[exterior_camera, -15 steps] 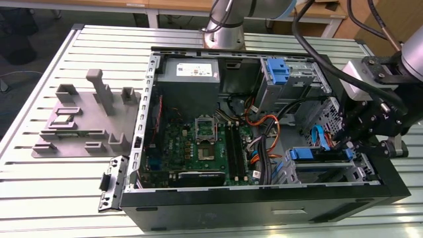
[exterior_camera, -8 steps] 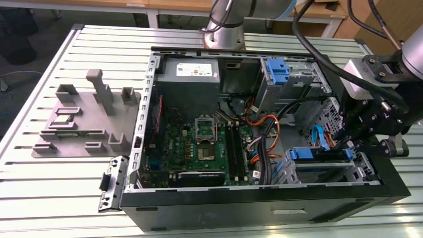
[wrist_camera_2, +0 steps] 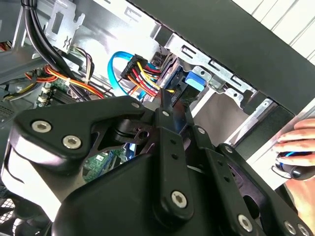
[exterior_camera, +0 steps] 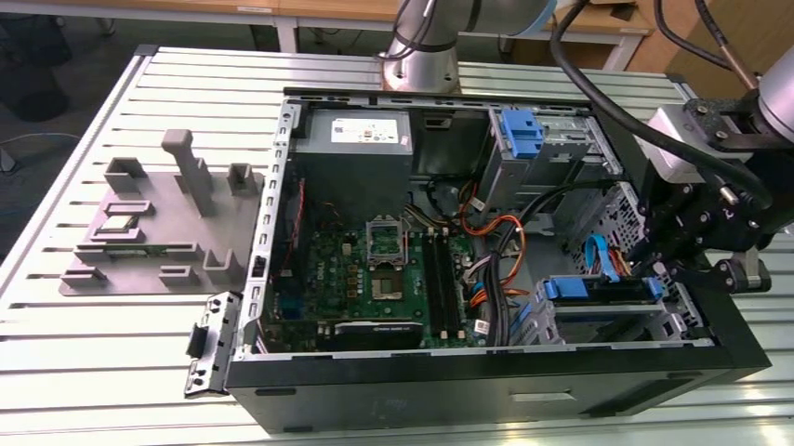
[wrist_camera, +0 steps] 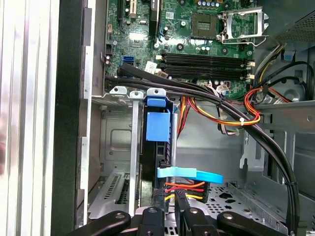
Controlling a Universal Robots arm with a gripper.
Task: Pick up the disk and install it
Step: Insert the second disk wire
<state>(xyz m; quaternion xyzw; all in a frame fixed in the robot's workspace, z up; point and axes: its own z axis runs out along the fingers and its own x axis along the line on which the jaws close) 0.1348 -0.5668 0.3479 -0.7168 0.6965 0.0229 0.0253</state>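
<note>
The disk (wrist_camera: 158,126) stands edge-on in the drive cage at the case's front corner, its blue bracket (exterior_camera: 604,289) facing out. Red, yellow and orange power wires (wrist_camera: 185,189) and a flat blue data cable (wrist_camera: 190,173) meet its rear end. My gripper (wrist_camera: 180,200) reaches down into the case at the exterior view's right (exterior_camera: 654,275). Its thin fingers are slightly apart, and their tips touch the wire plug behind the disk. In the second wrist view the gripper's tip (wrist_camera_2: 169,100) sits just short of the blue bracket (wrist_camera_2: 193,81).
The open computer case (exterior_camera: 496,386) lies on a slatted table. It holds a grey power-supply box (exterior_camera: 357,136), a motherboard (exterior_camera: 387,279), a black cable bundle (wrist_camera: 197,93) and an upper bay with another blue bracket (exterior_camera: 522,132). A grey fixture (exterior_camera: 162,223) lies at the exterior view's left. A hand (wrist_camera_2: 297,142) rests outside the case.
</note>
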